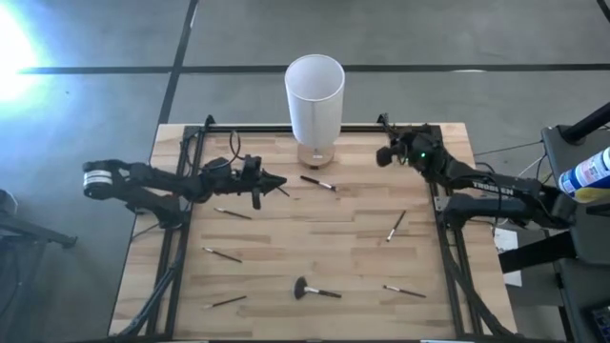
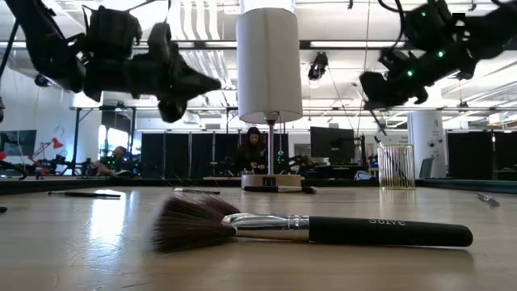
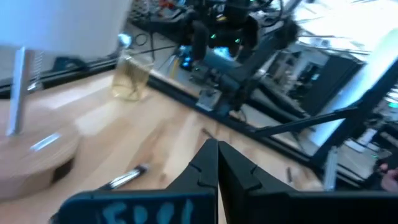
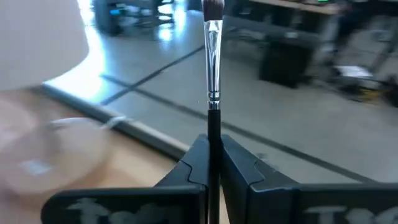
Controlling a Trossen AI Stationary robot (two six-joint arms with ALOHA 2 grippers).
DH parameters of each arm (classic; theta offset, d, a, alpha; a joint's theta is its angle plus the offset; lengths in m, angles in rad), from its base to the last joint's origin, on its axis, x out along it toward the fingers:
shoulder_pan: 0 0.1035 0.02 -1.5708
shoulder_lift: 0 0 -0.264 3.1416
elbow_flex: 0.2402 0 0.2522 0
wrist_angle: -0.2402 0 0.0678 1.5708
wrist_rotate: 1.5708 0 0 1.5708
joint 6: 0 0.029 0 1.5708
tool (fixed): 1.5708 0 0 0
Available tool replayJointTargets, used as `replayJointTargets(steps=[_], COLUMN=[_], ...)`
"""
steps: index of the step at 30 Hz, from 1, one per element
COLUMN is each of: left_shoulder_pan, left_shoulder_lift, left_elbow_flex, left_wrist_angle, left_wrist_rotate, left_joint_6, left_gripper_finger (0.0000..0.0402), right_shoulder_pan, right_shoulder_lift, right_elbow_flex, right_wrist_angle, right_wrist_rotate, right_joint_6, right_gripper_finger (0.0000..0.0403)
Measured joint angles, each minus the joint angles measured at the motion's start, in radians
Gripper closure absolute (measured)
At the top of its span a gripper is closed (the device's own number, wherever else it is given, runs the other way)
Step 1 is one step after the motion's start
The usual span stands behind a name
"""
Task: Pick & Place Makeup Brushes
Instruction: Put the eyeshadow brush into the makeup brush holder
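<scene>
From above, a white lamp (image 1: 315,100) stood at the table's far edge; seven makeup brushes (image 1: 317,183) lay scattered on the wood; the left gripper (image 1: 276,182) hovered near the lamp, the right gripper (image 1: 385,152) at the far right corner; at table level, the fluffy brush (image 2: 307,229) lay nearest; the left wrist view showed fingers pressed together, empty; the right wrist view showed jaws pinching a silver-ferruled brush (image 4: 213,68) upright. Judging by this, the carry was under way; next, lowering it into the cup.
</scene>
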Motion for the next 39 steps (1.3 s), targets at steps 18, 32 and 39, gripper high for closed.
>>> replayJointTargets(steps=[18, 32, 39], left_shoulder_pan=[0.0, 0.0, -0.001], left_shoulder_lift=[0.0, 0.0, 0.0], left_elbow_flex=[-0.006, -0.008, -0.009], left_wrist_angle=[-0.001, -0.008, -0.02], left_wrist_rotate=[-0.011, -0.011, -0.011], left_joint_6=[0.043, 0.043, 0.046], left_gripper_finger=[0.0399, 0.0399, 0.0399], right_shoulder_pan=[-0.222, -0.222, -0.222], right_shoulder_lift=[0.129, 0.186, 0.134], right_elbow_flex=[-0.159, -0.152, -0.151], right_wrist_angle=[0.293, 0.282, 0.241], right_wrist_rotate=[-0.007, -0.012, -0.047], right_joint_6=[-0.019, 0.044, 0.048], right_gripper_finger=[0.039, 0.0354, 0.0376])
